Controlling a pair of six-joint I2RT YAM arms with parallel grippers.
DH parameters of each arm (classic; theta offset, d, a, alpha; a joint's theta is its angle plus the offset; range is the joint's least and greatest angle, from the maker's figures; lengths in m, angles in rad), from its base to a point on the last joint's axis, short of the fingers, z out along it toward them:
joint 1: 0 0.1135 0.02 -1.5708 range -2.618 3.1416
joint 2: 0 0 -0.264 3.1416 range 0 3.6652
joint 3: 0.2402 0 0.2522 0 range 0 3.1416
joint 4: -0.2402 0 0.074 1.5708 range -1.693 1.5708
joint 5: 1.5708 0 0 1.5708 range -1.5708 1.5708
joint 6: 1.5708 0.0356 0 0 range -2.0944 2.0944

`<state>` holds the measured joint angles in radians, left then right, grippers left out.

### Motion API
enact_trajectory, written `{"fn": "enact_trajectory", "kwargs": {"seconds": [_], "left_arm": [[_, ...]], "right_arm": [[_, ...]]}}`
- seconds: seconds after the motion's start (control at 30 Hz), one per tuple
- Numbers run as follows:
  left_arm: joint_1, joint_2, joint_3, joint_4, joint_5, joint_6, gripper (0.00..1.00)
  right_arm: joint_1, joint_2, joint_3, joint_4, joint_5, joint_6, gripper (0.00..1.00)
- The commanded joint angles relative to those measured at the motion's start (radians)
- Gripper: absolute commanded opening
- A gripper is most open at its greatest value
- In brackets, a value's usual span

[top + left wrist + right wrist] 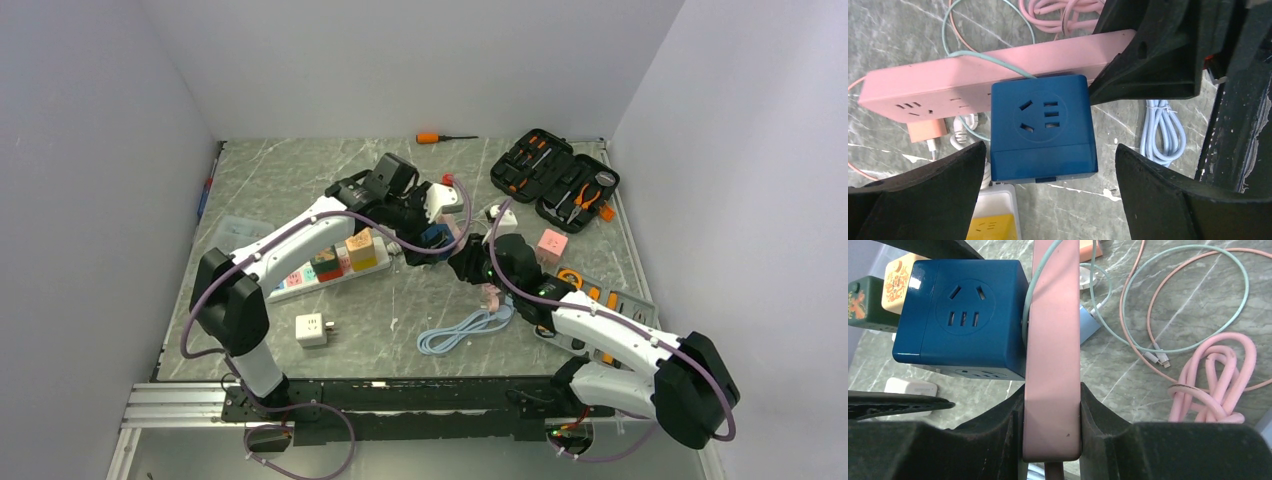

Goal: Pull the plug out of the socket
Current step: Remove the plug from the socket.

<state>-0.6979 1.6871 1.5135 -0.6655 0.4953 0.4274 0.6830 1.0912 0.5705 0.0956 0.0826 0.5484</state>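
A dark blue cube plug (1040,125) sits plugged into the side of a pink power strip (933,85). My left gripper (1050,167) is open, one finger on each side of the cube's near end and apart from it. My right gripper (1052,405) is shut on the near end of the pink strip (1053,340), holding it on edge, with the blue cube (960,315) sticking out to its left. In the top view the two grippers meet mid-table, left (428,222) and right (470,262), around the cube (437,238).
A white power strip (330,268) with yellow and green cubes lies left of the grippers. A white adapter (312,329), a light blue cable (462,331), a pink cube (552,244), an open tool case (555,180) and a screwdriver (440,137) lie around. A pink coiled cable (1218,380) lies beyond the strip.
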Motion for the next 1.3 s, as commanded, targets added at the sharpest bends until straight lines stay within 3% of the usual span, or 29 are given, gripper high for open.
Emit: {"fn": "enact_trajectory", "kwargs": {"seconds": [0.0,0.5,0.6,0.9,1.07,1.27], "left_arm": [[-0.016,0.012,-0.01,0.047,-0.016,-0.038,0.99],[-0.024,0.07,-0.014,0.072,-0.019,-0.026,0.99],[-0.024,0.078,-0.007,0.064,-0.043,-0.005,0.83],[-0.033,0.081,0.046,-0.02,-0.196,0.061,0.0],[-0.033,0.064,0.076,-0.084,-0.248,0.073,0.0],[-0.031,-0.013,0.002,-0.098,-0.243,0.087,0.0]], "right_arm": [[0.036,-0.046,0.079,0.09,0.103,-0.048,0.0],[0.11,-0.027,0.098,0.11,0.162,-0.062,0.0],[0.11,-0.024,0.089,0.104,0.176,-0.065,0.0],[0.105,-0.007,0.043,0.091,0.238,-0.067,0.0],[0.095,0.02,0.026,0.082,0.307,-0.055,0.0],[0.058,0.03,-0.011,0.092,0.348,-0.051,0.0]]}}
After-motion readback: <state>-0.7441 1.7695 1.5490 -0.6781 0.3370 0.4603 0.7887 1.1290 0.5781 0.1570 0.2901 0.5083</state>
